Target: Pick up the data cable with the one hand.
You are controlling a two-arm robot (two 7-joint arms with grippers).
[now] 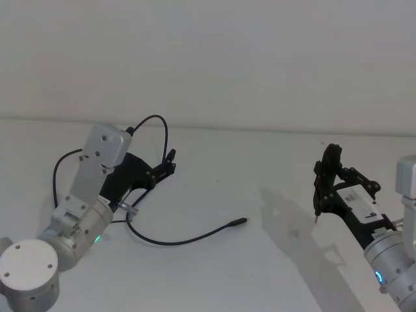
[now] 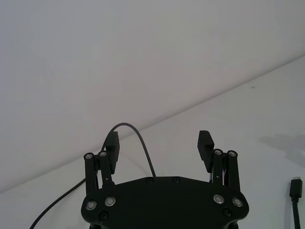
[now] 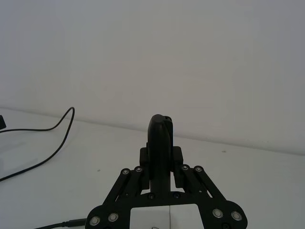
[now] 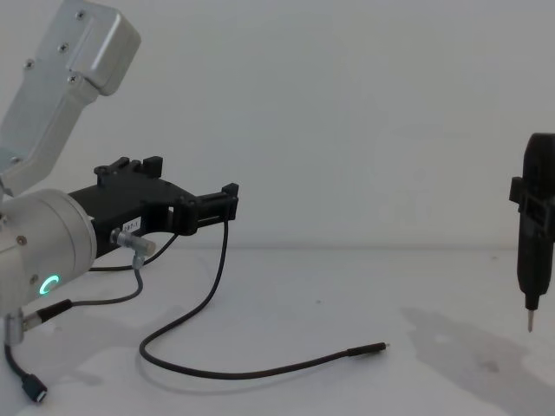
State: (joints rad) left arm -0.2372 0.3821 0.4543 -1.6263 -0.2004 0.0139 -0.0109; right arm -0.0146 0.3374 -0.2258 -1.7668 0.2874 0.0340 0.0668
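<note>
- Data cable (image 1: 170,243) lies in a long curve on the white table (image 1: 214,169), in front of the left arm.
- Its slim plug (image 1: 240,221) rests flat on the table and points toward the right side, well apart from both grippers.
- The other part of the cable rises from the table and makes an arch between the fingers (image 2: 206,145) of the left gripper (image 2: 158,138).
- This left gripper is spread wide and hangs above the table; nothing is pinched in it. I cannot tell if the cable touches a finger.
- The right gripper (image 3: 160,157) is clamped around a black pen-like tool (image 3: 159,133), whose pointed tip hangs above the table on the right.
</note>
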